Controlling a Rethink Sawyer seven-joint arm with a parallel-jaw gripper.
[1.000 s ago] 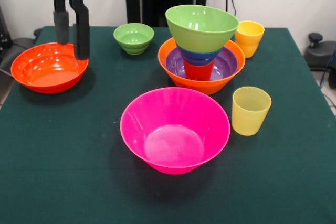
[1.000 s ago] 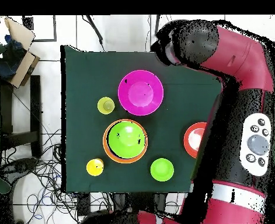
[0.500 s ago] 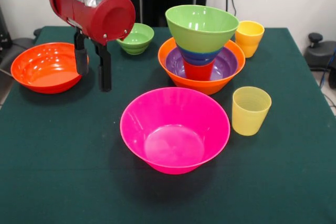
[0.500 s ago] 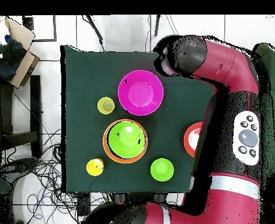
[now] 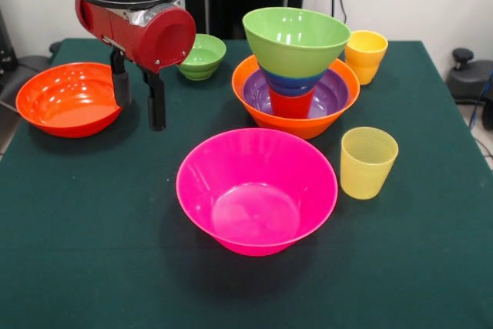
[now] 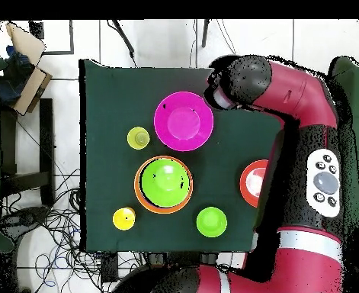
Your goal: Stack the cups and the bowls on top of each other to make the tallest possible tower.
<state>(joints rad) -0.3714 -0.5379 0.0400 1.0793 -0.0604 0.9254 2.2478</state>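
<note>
The tower (image 5: 296,44) stands at the back middle: a large orange bowl (image 5: 300,125) holds a purple bowl (image 5: 333,94), an upright red-orange cup (image 5: 291,104), a blue bowl (image 5: 293,82) and a medium green bowl on top. From overhead the tower (image 6: 165,181) shows its green top. The large pink bowl (image 5: 256,190) sits in front, the red-orange bowl (image 5: 71,99) at the left, the small green bowl (image 5: 202,55) behind. Two yellow cups stand upright: one (image 5: 365,55) behind the tower, the paler one (image 5: 368,162) to its right front. My gripper (image 5: 139,115) hangs open and empty between the red-orange bowl and the pink bowl.
The green cloth table (image 5: 92,252) has bare room along its front and left front. In the overhead view the red arm (image 6: 319,152) covers the table's right side and part of the red-orange bowl (image 6: 251,183). The pink bowl (image 6: 184,120) lies beside the wrist.
The gripper has moved right toward the table's middle and come lower, and the wrist has turned. The bowls and cups have not moved.
</note>
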